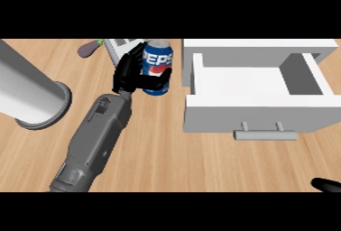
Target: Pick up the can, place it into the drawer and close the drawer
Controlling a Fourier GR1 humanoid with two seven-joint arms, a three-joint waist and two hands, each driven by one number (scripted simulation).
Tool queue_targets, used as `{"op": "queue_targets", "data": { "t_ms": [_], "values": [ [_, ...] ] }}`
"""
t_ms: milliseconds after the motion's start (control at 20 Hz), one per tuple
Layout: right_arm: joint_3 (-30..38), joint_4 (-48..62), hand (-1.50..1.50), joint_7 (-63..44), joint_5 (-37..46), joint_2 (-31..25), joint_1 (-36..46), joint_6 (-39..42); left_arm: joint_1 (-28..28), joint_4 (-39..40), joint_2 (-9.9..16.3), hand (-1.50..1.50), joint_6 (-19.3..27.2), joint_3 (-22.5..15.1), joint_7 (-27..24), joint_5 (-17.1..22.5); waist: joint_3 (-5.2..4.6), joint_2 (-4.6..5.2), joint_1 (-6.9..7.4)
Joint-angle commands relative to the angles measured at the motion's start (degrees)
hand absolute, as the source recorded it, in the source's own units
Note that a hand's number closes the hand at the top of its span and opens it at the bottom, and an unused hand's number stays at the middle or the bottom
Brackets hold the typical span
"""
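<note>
Now the can [158, 67] is standing up tall on the counter [173, 153], just left of the open drawer [256, 97]. The left hand [133, 72] is curling round it, its forearm slanting up.

I have one view only, from the head, looking steeply down on the wooden counter [166, 153]. It sits close: the left forearm [96, 140] enters from the lower edge, and the open drawer [256, 83] fills the upper right.
</note>
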State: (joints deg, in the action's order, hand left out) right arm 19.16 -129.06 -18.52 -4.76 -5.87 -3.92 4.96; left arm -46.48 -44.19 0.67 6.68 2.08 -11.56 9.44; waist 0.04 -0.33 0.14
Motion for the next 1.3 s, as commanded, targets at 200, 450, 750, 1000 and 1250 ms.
{"op": "queue_targets", "data": {
  "t_ms": [200, 450, 750, 1000, 1250],
  "values": [
    [-0.9, 0.5, -1.5, 1.8, 1.5, 1.4, -1.5, -0.1, -7.9, -11.7, -0.7, 1.5, 7.4, -4.7, 16.3, 0.9, -0.01, 0.14, -0.39],
    [2.7, 1.2, -1.5, 1.5, -2.7, -1.4, -0.2, 1.5, -15.2, -10.9, 0.2, 1.5, 10.5, -5.4, 20.7, -0.4, 0.0, 0.19, -0.62],
    [0.6, 1.3, -1.5, -0.7, -0.8, -0.9, 3.1, -0.7, -26.7, 0.3, -0.7, 1.5, 13.9, -6.0, 21.6, 2.5, 0.0, 0.57, -1.4],
    [-0.4, -0.1, -1.5, 0.0, 0.0, -0.7, 1.6, 0.2, -34.5, 7.3, -0.7, 1.5, 16.8, -9.1, 21.9, 6.4, 0.04, 0.83, -2.74],
    [1.1, 0.5, -1.5, -5.3, -1.9, -3.6, 7.0, -1.2, -40.6, 12.6, -0.7, 1.5, 18.3, -11.6, 23.7, 8.8, 0.04, 0.93, -3.13]
  ]
}}
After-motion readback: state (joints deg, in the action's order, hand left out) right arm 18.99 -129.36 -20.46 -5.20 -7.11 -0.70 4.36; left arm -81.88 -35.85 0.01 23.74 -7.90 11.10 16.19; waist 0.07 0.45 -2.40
